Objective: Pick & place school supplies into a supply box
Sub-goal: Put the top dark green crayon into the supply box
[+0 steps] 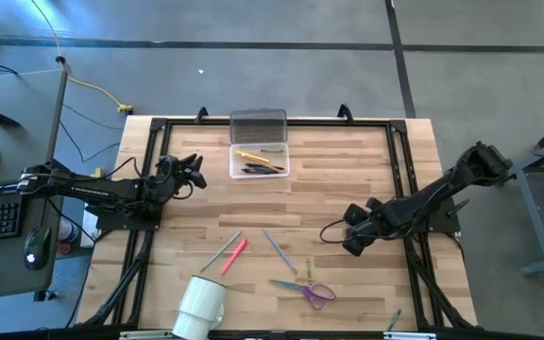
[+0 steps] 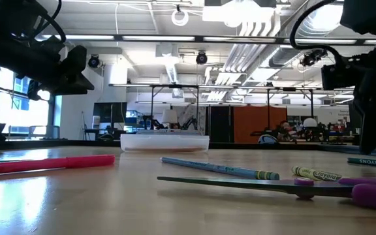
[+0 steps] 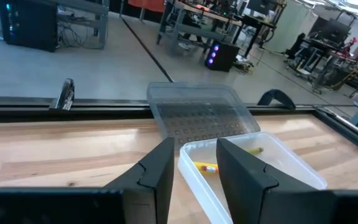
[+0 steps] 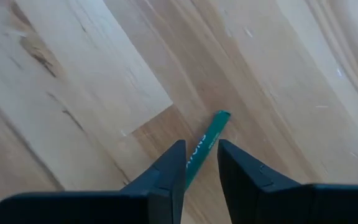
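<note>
Nearest the table's front edge, a white cup (image 1: 199, 307) is seen lying on its side, with purple-handled scissors (image 1: 308, 289) beside it toward the right. A green crayon (image 1: 394, 320) lies near the front right corner. Just behind, a grey pencil (image 1: 220, 252) and a pink pen (image 1: 234, 255) are laid side by side, and a blue pencil (image 1: 279, 250) sits between them and the right gripper (image 1: 354, 232). In the right wrist view a green crayon (image 4: 205, 147) is seen between that gripper's fingertips (image 4: 173, 163), which are narrowly parted, not clamped; contact cannot be told. The left gripper (image 1: 191, 171) is held at mid-depth on the left side, fingers (image 3: 157, 171) parted with nothing between them, aimed at the supply box (image 1: 259, 160). The box is placed toward the back, centre, its ribbed lid (image 1: 258, 126) swung open behind it. A yellow pencil (image 1: 250, 156) and a few dark pens (image 1: 261, 169) are seen inside.
</note>
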You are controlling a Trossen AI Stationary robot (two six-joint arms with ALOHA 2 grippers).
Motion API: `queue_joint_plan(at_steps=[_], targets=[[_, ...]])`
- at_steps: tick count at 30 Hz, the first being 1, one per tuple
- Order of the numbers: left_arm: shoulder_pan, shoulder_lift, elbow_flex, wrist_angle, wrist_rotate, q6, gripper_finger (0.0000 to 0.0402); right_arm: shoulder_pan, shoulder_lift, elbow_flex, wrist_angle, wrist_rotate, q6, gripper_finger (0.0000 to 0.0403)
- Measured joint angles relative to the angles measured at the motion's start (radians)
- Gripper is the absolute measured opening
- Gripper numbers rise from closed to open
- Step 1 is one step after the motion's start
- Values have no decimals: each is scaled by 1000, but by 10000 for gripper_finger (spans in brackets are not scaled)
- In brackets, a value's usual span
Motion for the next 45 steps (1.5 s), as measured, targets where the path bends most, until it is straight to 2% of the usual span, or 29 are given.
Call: queue_joint_plan(at_steps=[16,19,23,25,29,32,35,37,38,41,43,45], targets=[[0,0,0,0,20,0,156,0,127,5,32,14,157,77],[0,0,0,2,20,0,156,0,128,5,33,23,177,59],[0,0,0,31,21,0,156,-1,127,3,41,28,183,11],[0,0,0,41,23,0,156,-1,128,-1,83,44,183,11],[0,0,0,53,36,0,156,-16,134,-4,298,147,160,22],[0,0,0,77,38,0,156,-73,131,-1,489,222,1,8],[0,0,0,125,38,0,156,-164,132,-1,763,281,-279,6],[0,0,0,156,38,0,156,-244,130,-1,945,279,-469,9],[0,0,0,170,38,-1,156,-290,130,-1,1025,251,-556,10],[0,0,0,202,38,0,156,-432,135,8,1201,71,-755,4],[0,0,0,215,38,0,156,-504,153,48,1220,-21,-820,3],[0,0,0,217,34,0,156,-553,193,107,1176,-59,-865,4]])
